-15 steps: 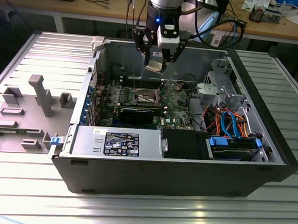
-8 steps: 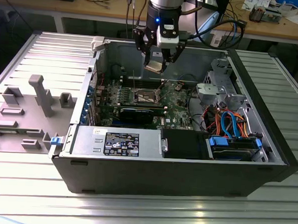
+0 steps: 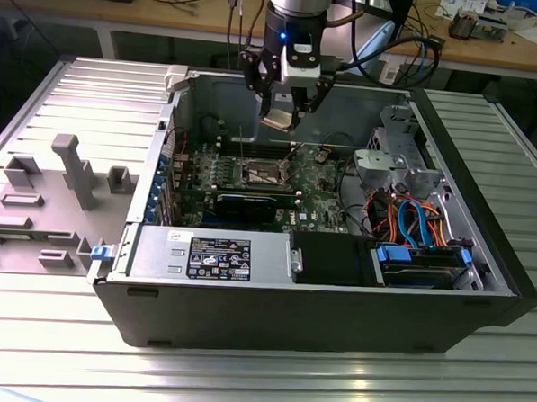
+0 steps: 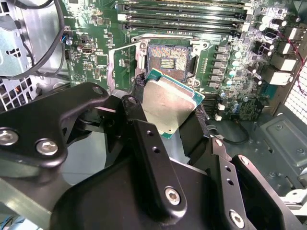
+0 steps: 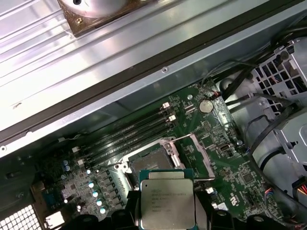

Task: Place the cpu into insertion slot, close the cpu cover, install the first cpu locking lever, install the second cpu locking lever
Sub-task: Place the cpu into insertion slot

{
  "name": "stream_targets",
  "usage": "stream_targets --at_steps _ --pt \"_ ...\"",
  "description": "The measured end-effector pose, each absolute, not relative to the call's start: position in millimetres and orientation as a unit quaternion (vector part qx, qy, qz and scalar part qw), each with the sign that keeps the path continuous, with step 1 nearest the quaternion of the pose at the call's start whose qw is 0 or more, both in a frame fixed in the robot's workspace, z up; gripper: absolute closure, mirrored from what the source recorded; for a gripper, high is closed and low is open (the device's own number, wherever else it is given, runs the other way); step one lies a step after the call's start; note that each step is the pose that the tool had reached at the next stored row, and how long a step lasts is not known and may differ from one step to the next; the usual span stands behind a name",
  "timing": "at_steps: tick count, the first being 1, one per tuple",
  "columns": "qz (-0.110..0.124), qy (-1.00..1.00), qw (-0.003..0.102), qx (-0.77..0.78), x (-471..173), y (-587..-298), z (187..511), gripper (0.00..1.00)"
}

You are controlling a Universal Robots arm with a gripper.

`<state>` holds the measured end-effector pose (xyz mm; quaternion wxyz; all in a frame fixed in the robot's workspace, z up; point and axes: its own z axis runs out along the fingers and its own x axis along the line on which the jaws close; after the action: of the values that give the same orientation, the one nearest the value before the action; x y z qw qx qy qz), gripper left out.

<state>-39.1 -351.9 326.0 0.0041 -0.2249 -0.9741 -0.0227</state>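
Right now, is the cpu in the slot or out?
Out. The tool holds the cpu above the board; the slot lies bare, its contacts showing.

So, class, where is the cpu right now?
In the exterior view, the cpu is clamped in the gripper, in the air above the motherboard, near the insertion slot.

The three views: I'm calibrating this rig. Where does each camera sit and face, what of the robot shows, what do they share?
Exterior view: off the arm, looking down into the open case; arm and gripper show.
First wrist view: on the arm, looking down at the insertion slot; fingertips flank the cpu.
Second wrist view: on the arm, looking along black fingers to the motherboard.
Shared: both wrist views show the gripped cpu and the insertion slot.
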Motion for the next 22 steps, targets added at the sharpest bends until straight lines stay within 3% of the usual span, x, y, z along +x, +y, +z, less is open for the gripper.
stream_targets --at_steps 22 --pt "-0.023 -0.967 0.003 -0.255 -39.1 -351.9 326.0 0.45"
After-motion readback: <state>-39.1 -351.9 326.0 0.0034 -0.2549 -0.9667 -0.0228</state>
